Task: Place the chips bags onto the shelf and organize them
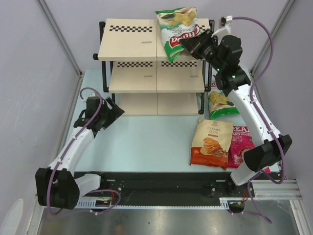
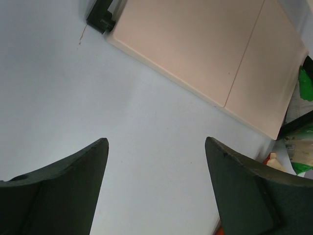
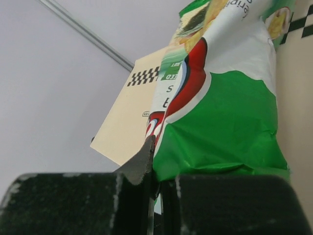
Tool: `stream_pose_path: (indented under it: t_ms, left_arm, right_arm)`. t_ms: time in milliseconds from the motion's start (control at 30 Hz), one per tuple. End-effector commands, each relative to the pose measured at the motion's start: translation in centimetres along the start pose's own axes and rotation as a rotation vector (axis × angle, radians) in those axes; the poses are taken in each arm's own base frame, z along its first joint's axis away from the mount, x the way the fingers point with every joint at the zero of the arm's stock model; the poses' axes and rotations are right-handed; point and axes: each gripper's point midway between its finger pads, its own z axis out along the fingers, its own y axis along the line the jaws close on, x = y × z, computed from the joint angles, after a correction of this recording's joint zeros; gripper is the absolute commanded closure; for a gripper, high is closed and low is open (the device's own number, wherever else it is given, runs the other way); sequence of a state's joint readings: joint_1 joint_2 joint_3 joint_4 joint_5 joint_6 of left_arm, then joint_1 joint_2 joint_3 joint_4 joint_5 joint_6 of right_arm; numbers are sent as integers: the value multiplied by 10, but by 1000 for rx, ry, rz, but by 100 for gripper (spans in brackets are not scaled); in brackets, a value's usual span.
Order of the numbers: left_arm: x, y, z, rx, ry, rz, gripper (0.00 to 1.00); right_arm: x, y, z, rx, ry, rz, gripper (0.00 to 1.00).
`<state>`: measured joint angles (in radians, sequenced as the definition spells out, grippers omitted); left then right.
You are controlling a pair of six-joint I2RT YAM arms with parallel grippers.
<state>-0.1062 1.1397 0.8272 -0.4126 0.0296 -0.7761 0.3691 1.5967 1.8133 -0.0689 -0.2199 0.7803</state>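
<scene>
While left tool [image 1: 116,110] gapes empty, right tool [image 1: 189,45] pinches green bag [image 1: 177,28] over the shelf [image 1: 131,43].

The orange bag [image 1: 212,143] reads "CASSAVA CHIPS" (nothing else is legible).

Pale table [image 1: 146,142] carries the shelf [image 1: 132,44]; below the right gripper [image 1: 186,45], lying on that table: green bag [image 1: 220,104], orange bag [image 1: 212,143], pink bag [image 1: 239,149].

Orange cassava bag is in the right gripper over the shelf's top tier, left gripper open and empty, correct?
No: the right gripper grips a green-and-white bag over the top tier of the shelf; the top external view shows the orange cassava bag lying on the table. The left gripper is open and empty.
</scene>
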Motion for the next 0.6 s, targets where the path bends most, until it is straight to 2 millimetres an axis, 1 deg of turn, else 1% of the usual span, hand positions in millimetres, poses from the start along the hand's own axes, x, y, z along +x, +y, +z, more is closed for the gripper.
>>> stream_pose_path:
  t_ms: [0, 67, 133, 167, 200, 233, 267, 300, 333, 367, 400, 433, 467, 500, 567]
  left_arm:
    - [-11, -5, -8, 18, -35, 19, 14]
    - [-8, -3, -10, 21, -31, 19, 14]
    - [-4, 0, -10, 14, -24, 23, 14]
    - [-4, 1, -11, 16, -26, 24, 14]
    - [-3, 1, -12, 20, -29, 28, 14]
    - [-3, 2, -13, 21, -31, 32, 14]
    - [-3, 2, -14, 19, -32, 33, 14]
    - [-4, 2, -15, 24, -36, 35, 14]
    - [-3, 2, -15, 24, -35, 39, 14]
    - [-2, 3, -15, 22, -33, 39, 14]
    - [-1, 4, -15, 22, -31, 37, 14]
    - [-1, 3, -15, 28, -32, 37, 15]
    - [1, 2, -15, 31, -27, 37, 15]
    - [2, 3, -15, 31, -25, 35, 15]
    - [3, 0, -16, 41, -25, 41, 15]
  right_arm:
    - [-4, 8, -10, 99, -82, -16, 69]
    - [-5, 6, -13, 114, -91, -9, 67]
    - [-5, 7, -16, 110, -96, -4, 61]
    - [-9, 13, -20, 93, -109, -4, 57]
    - [-5, 10, -22, 98, -102, -3, 45]
    - [-7, 9, -24, 112, -119, -1, 39]
    - [-12, 12, -30, 110, -135, -1, 38]
    - [-7, 9, -31, 118, -128, 0, 41]
    - [-11, 7, -33, 131, -151, 2, 45]
    - [-12, 4, -36, 148, -167, 2, 52]
    - [-13, 4, -39, 159, -180, 3, 74]
    - [-17, -3, -41, 195, -211, 4, 86]
    - [-17, -5, -42, 208, -219, 3, 94]
    - [-19, -6, -43, 212, -227, -2, 96]
    - [-24, -4, -44, 208, -252, -10, 97]
